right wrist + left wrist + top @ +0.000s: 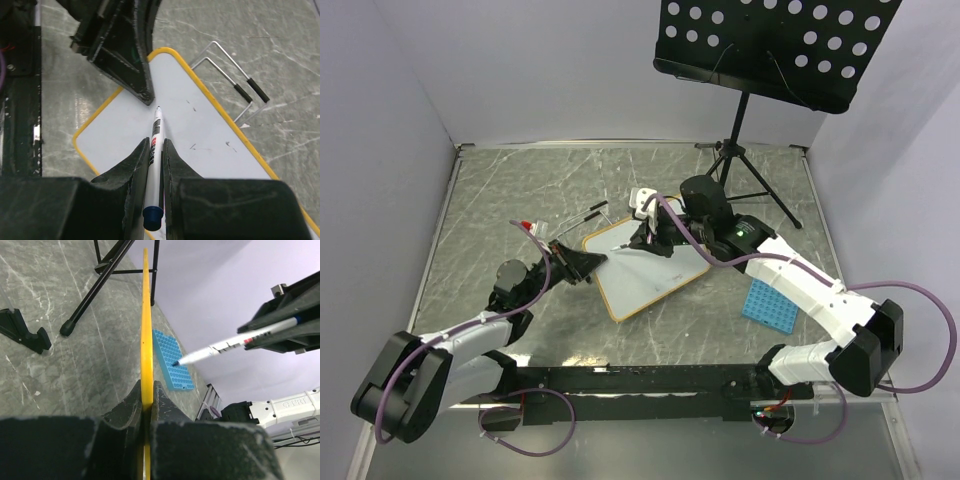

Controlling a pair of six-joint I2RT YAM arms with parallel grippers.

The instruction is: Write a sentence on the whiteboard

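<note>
Whiteboard (650, 275), small glossy white rect. w/ rounded corners & thin orange-yellow frame, held up above grey marbled worktop (520, 190), turned at an angle. L hand (586, 262) clenched on its left edge, frame pinched btwn the fingers. R hand (642, 240), over the far corner, grips white marker (156, 125), tip a little off the board. Blue square grid tray (772, 303) lies to the right, apart.

High rear overview, wrist close-ups sharing whiteboard (645, 272)
</note>
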